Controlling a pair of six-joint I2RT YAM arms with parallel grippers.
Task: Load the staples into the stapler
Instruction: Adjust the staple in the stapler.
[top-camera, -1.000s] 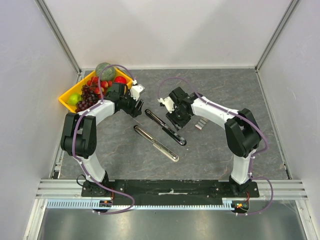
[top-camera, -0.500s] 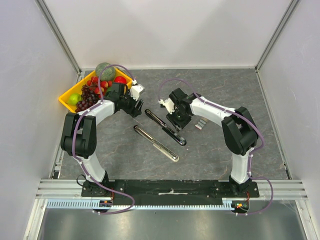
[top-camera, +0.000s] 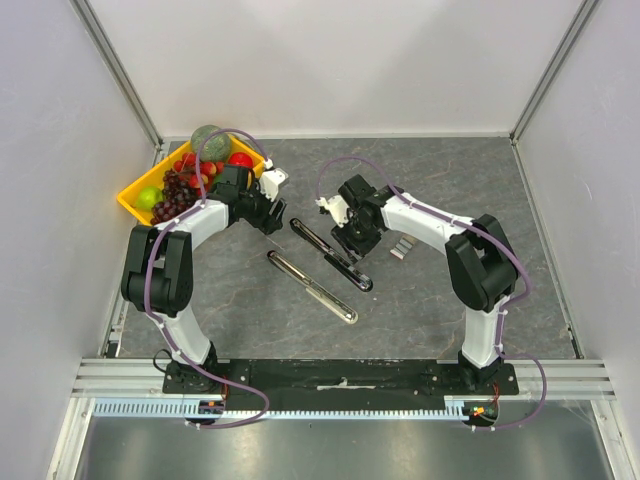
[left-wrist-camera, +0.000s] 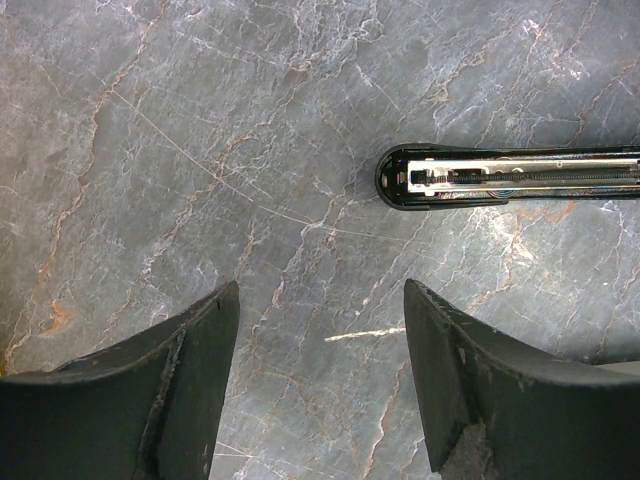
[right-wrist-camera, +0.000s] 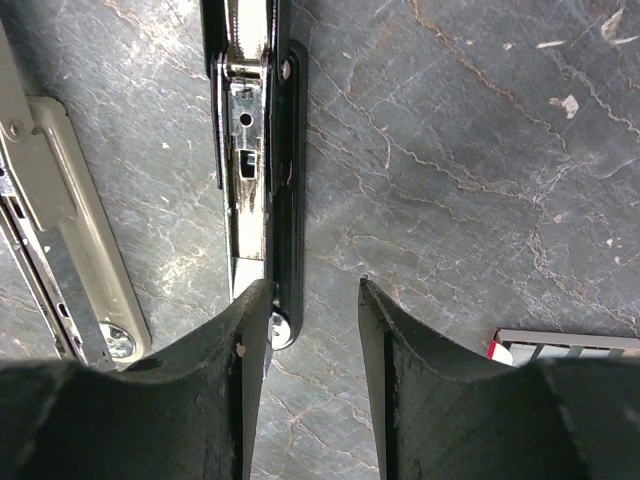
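Two grippers, both empty, jaws apart, nothing pinched. Left gripper (left-wrist-camera: 318, 300) stands wide open just above the table (left-wrist-camera: 180, 120), bare stone between its fingers. The rounded end of the stapler (left-wrist-camera: 500, 178) lies ahead of it and off to the right of its fingertips, apart from them, with the chrome channel facing up. Right gripper (right-wrist-camera: 310, 300) is open to a narrower gap, low over the table. The other end of that black stapler runs straight ahead from the finger on the wrist view's left, and that fingertip overlaps or touches the stapler's end; can't tell which. A silver bar (right-wrist-camera: 60, 220) lies further out on that same side, parallel to the stapler; unclear whether it is part of it. The staples (right-wrist-camera: 565, 345) sit in their tray with a red edge on the opposite side of the right gripper, beside its other finger and back from the tip, apart from it and not picked up. Judged step: early, stapler laid out and nothing loaded, right arm set between stapler and staples. Next move likely calls for shifting the right gripper sideways over the tray and closing on one thin strip. That strip then has to be lined up along the channel, while the left gripper steadies the stapler's end. Risk: the strip is thin and flat, so it could slip or break up.
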